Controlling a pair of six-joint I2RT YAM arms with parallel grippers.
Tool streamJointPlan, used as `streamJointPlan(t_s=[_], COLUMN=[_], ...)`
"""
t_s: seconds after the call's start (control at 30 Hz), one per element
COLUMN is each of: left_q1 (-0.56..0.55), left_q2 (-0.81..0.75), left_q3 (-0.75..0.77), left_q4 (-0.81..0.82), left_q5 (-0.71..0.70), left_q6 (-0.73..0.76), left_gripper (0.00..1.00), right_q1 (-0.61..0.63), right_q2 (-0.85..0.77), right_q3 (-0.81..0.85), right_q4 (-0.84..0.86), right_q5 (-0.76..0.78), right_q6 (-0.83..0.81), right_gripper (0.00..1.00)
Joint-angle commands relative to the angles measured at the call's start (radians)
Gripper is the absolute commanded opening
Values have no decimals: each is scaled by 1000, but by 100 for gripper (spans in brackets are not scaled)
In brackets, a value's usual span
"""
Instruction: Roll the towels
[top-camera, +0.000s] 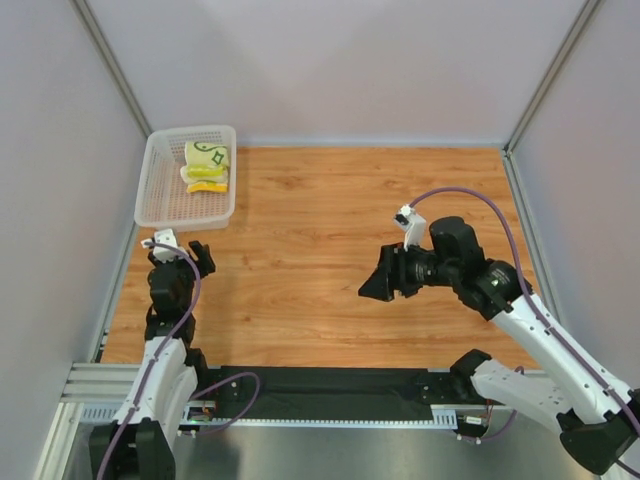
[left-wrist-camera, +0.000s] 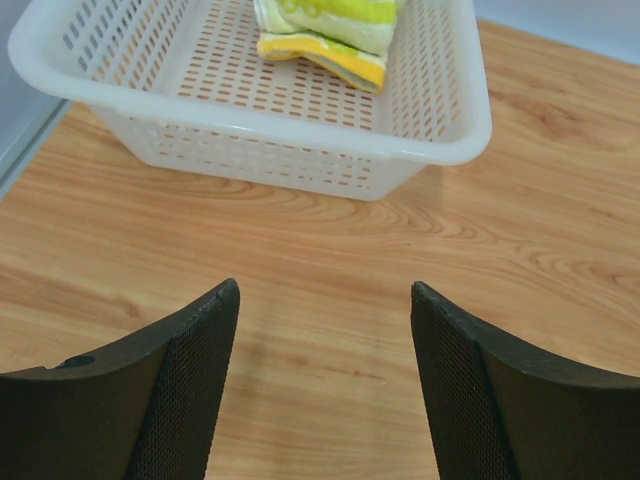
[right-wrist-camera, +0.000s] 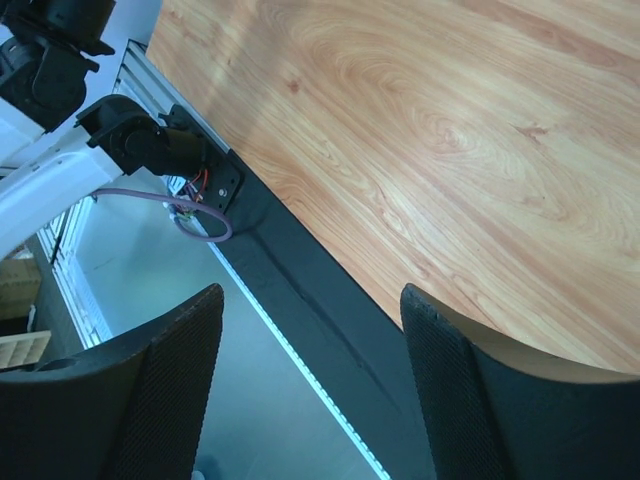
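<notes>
Two folded towels lie stacked in the white mesh basket (top-camera: 160, 190) at the back left. The cream towel with dark green lines (top-camera: 209, 156) is on top. The yellow-green towel with the orange edge (top-camera: 207, 183) is under it and also shows in the left wrist view (left-wrist-camera: 335, 45). My left gripper (top-camera: 178, 254) is open and empty, just in front of the basket; its fingers (left-wrist-camera: 190, 380) frame bare table. My right gripper (top-camera: 385, 275) is open and empty above the table's middle right, pointing left; its fingers (right-wrist-camera: 165, 390) show in the right wrist view.
The basket's near wall (left-wrist-camera: 250, 140) stands close ahead of the left gripper. The wooden table (top-camera: 330, 250) is walled in grey on three sides. A black mat and metal rail (top-camera: 330, 395) run along the near edge, also in the right wrist view (right-wrist-camera: 300, 300).
</notes>
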Motion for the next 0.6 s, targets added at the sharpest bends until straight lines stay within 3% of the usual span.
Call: streamJointPlan(t_s=[0.0, 0.17, 0.43, 0.47, 0.53, 0.57], left_q1=[6, 4, 4, 4, 4, 4], left_q2=[94, 214, 305, 305, 318, 329], left_q3=[6, -47, -73, -69, -73, -76], left_q4=[205, 378, 513, 509, 540, 561], left_q5=[40, -12, 39, 54, 78, 68], left_q6=[35, 17, 93, 99, 124, 130], left_gripper=[75, 70, 63, 67, 99, 100], right_q1=[15, 35, 37, 37, 37, 37], right_q2=[-61, -162, -275, -282, -301, -305], right_q3=[24, 56, 60, 57, 53, 48], right_q4=[6, 25, 72, 80, 100, 104], right_q5=[27, 83, 77, 74, 62, 57], right_q6=[-20, -53, -76, -73, -75, -72], right_gripper=[74, 93, 97, 98, 98, 98])
